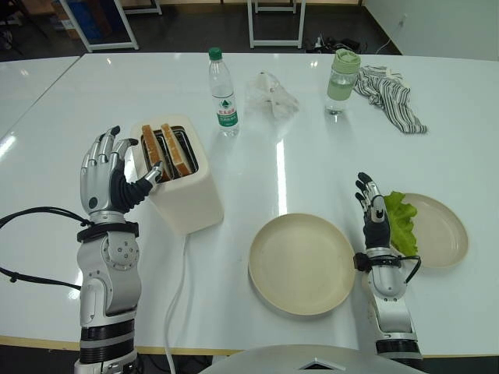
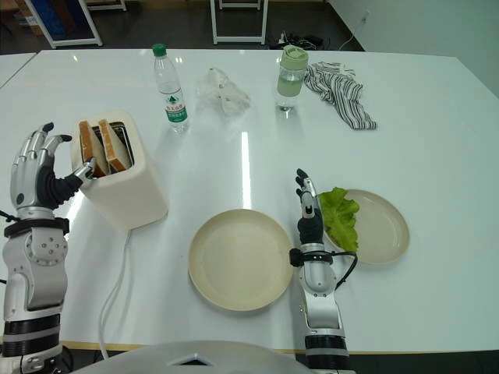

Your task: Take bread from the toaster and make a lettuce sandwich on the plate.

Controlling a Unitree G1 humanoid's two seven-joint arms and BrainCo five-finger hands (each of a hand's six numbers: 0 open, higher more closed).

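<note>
A cream toaster point(image 1: 181, 175) stands at the left with two slices of toasted bread point(image 1: 168, 148) sticking up from its slots. My left hand point(image 1: 105, 171) is open beside the toaster's left side, its thumb tip above the near slice's edge. An empty cream plate point(image 1: 301, 263) lies in front of me. A second plate point(image 1: 440, 230) to the right holds a green lettuce leaf point(image 1: 399, 220). My right hand point(image 1: 373, 214) stands upright and open between the two plates, just left of the lettuce.
At the back of the white table are a water bottle point(image 1: 223, 93), a crumpled clear plastic bag point(image 1: 271, 96), a green-lidded tumbler point(image 1: 341, 80) and a striped cloth point(image 1: 392, 96). The toaster's white cord point(image 1: 178, 300) runs toward the table's front edge.
</note>
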